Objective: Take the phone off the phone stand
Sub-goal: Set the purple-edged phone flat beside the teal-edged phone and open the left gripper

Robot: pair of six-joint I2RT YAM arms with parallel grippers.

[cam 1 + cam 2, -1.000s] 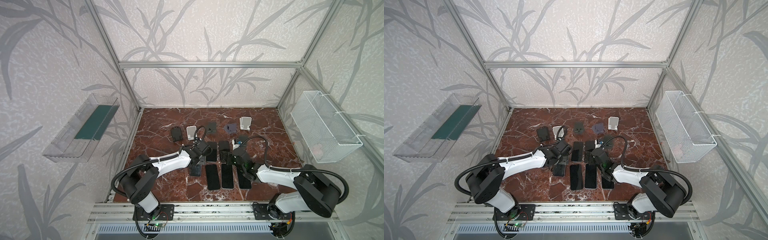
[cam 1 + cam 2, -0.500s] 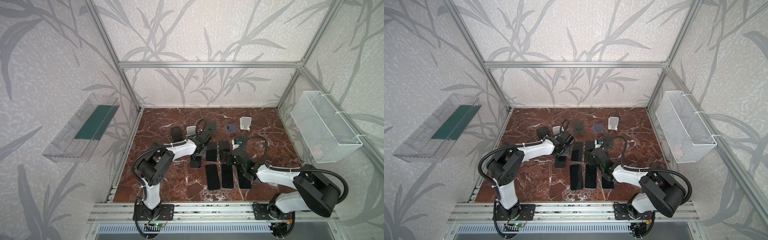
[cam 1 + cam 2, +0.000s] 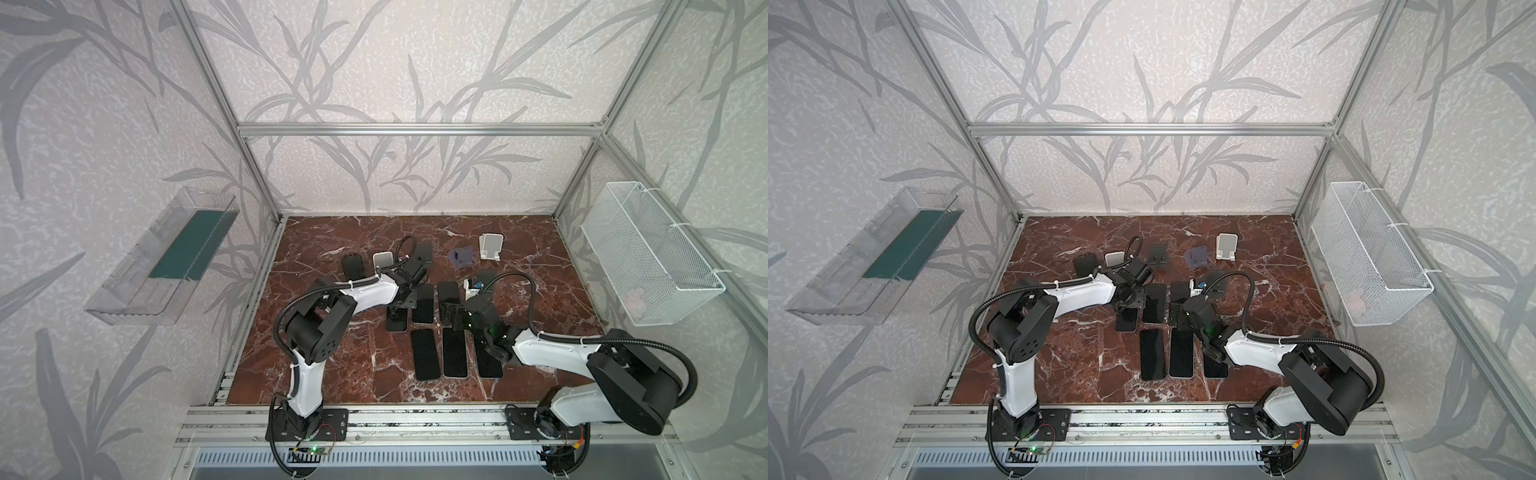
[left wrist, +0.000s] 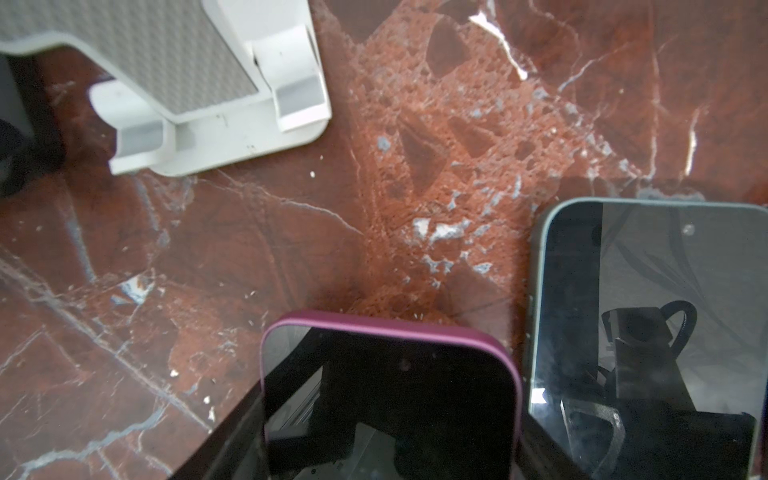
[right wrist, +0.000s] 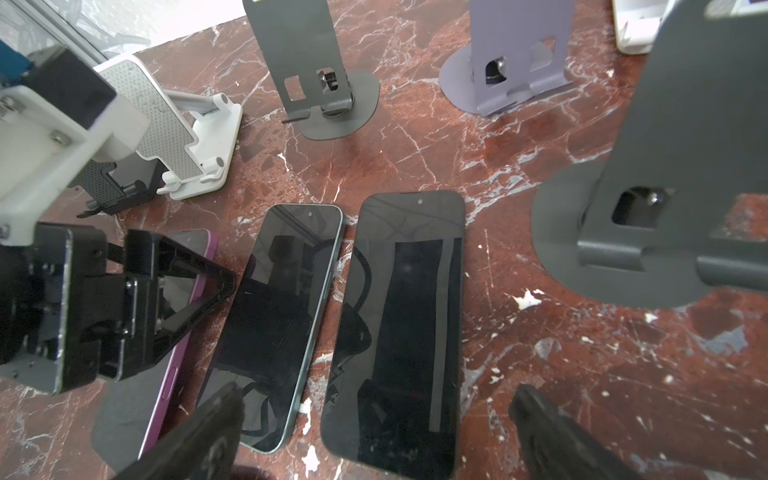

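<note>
On the marble, clear of every stand: the purple-cased phone (image 4: 390, 386) lay flat, just in front of the white stand (image 4: 199, 75) but apart from it, and just beside the teal-edged phone (image 5: 282, 316).

Left gripper (image 5: 227, 286) hung over the phone's end nearer that stand. Its claw was partly open, and the phone was between its fingers. Right gripper (image 5: 376, 390) was spread wide above the black phone (image 5: 399, 332), empty.

Vs one second earlier:
- The phone sat a bit farther from the front rail (image 3: 415, 424). A slight shift over the last half second.
- The left arm's elbow had swung up and in toward the middle.
- Right arm was the same.

Surface was red-brown marble table (image 3: 332, 374) with white veins and chips. Three more dark phones lay in a front row (image 3: 455, 353). Grey stand (image 5: 316, 83), lilac stand (image 5: 515, 62) and a big dark stand (image 5: 685, 166) stood behind.

Room had leaf-pattern walls and an aluminium frame. A wire basket (image 3: 648, 257) hung on one side wall and a clear tray (image 3: 166, 257) on the opposite wall.

Phone itself had a magenta case and rounded corners. Its dark screen faced up and mirrored the gripper above.
</note>
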